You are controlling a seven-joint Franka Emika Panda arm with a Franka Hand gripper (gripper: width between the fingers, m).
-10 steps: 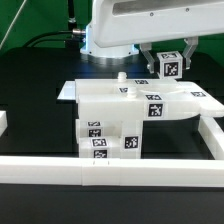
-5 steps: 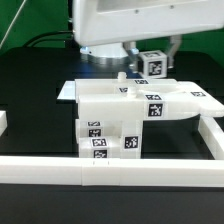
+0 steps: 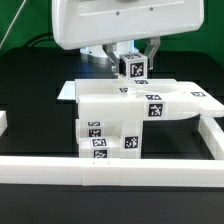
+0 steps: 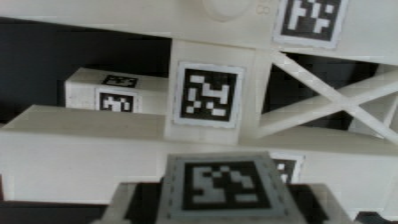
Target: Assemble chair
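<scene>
My jaws grip a tagged block (image 3: 137, 68), which hangs just above the part-built chair (image 3: 150, 108) standing on the counter (image 3: 35, 100). The seat block (image 3: 105, 97) and X-braced frame (image 4: 338, 100) look joined already. By my judgement, the held block is not yet seated, and I cannot tell what else remains.

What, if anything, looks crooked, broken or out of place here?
Nothing stands out. The gripper holds a small tagged piece just above the half-built chair, which sits level inside the white border rails. No part looks cracked, tipped or scattered.
</scene>
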